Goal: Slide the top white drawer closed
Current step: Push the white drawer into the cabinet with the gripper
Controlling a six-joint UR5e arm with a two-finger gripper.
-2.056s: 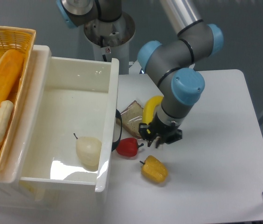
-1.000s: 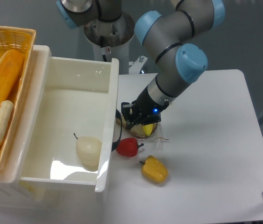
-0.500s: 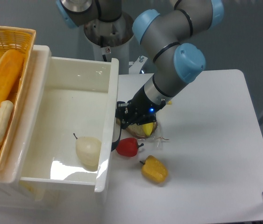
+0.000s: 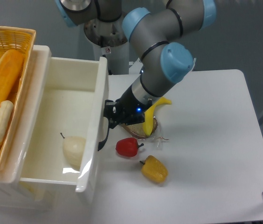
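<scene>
**Q:** Drawer [image 4: 52, 126] — where does it stand, and what could go wrong from here?

**A:** It is part-way out of its white housing at the left of the surface [image 4: 215, 140], with its front panel facing me. My gripper [image 4: 111, 115] presses against that panel beside the thin black handle [image 4: 104, 138]. My gripper is closed. I judge the main risk to be an off-centre push. The contact is near the middle of the panel, but if it shifts, the drawer could skew and jam on its runners. The pale pear [image 4: 74, 150] inside may roll as the box moves.

**Q:** And the clutter near your wrist?

**A:** A banana [image 4: 152, 112] lies on a slice of bread [image 4: 138, 128] just below my forearm, and a red pepper [image 4: 128, 146] sits near the panel. If I dip, my arm could drag them along. A yellow pepper [image 4: 154, 169] lies further out, apart from my path.

**Q:** The surroundings?

**A:** The surface is white with a rounded corner, against a grey wall. A yellow wicker basket [image 4: 10, 37] holding bread rests on top of the housing.
</scene>
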